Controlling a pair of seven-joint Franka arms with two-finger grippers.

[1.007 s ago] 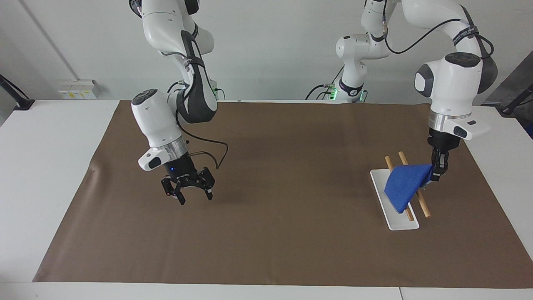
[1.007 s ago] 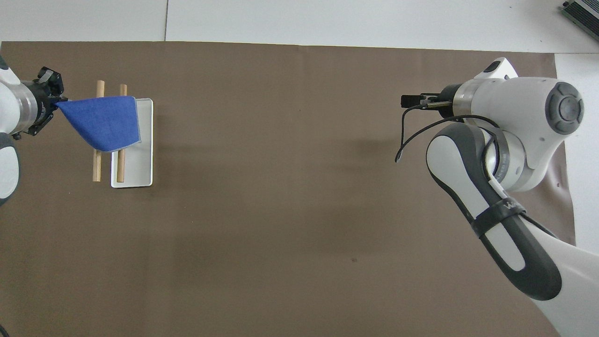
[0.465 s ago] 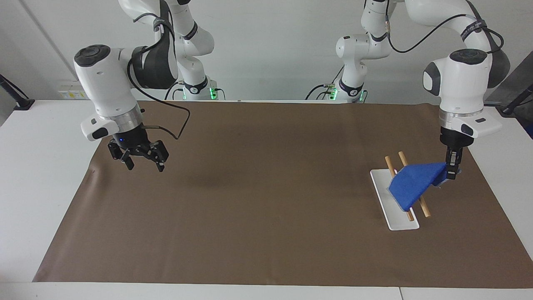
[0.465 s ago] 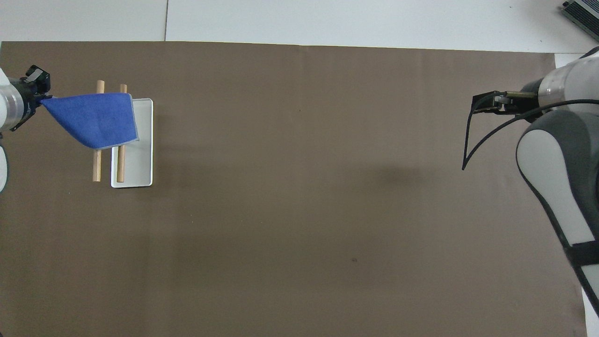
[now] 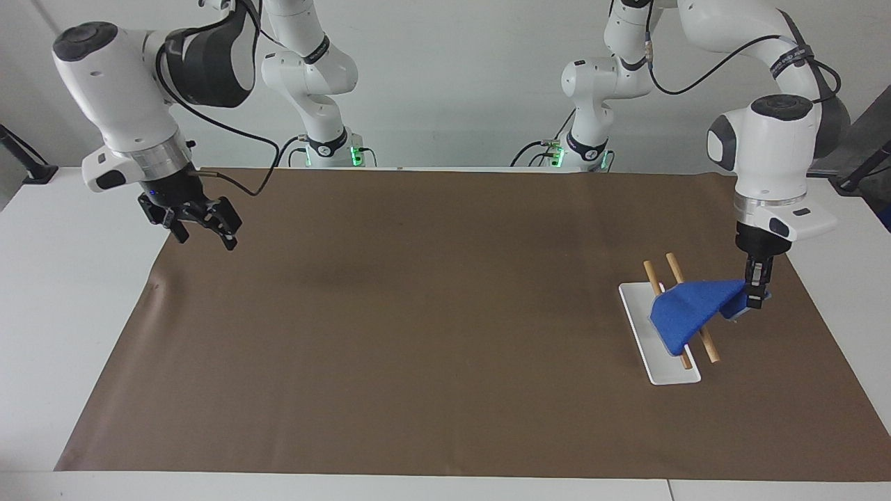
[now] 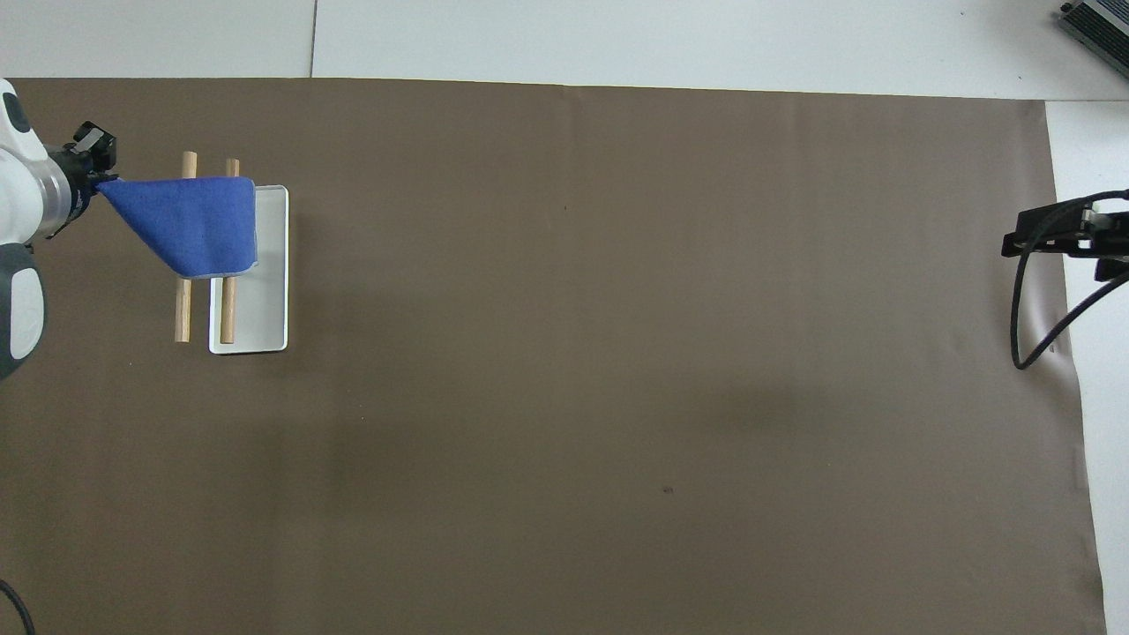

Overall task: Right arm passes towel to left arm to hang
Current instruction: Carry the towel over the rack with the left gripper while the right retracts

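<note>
The blue towel (image 5: 686, 306) lies draped over two raised wooden rods (image 5: 706, 344) that run along a white tray (image 5: 635, 303), at the left arm's end of the table. My left gripper (image 5: 755, 296) is shut on one corner of the towel and holds it stretched out sideways, well above the mat beside the rods. In the overhead view the towel (image 6: 198, 220) spreads from the left gripper (image 6: 93, 181) across the rods (image 6: 183, 309) to the tray (image 6: 269, 291). My right gripper (image 5: 207, 239) hangs open and empty over the mat's edge at the right arm's end.
A brown mat (image 5: 445, 313) covers most of the white table. The green-lit bases of my two white arms stand at the robots' edge of the table.
My right arm has risen and swung away from the mat's middle toward its own end of the table, gripper still open. My left gripper has drawn the towel corner slightly outward over the rods.
</note>
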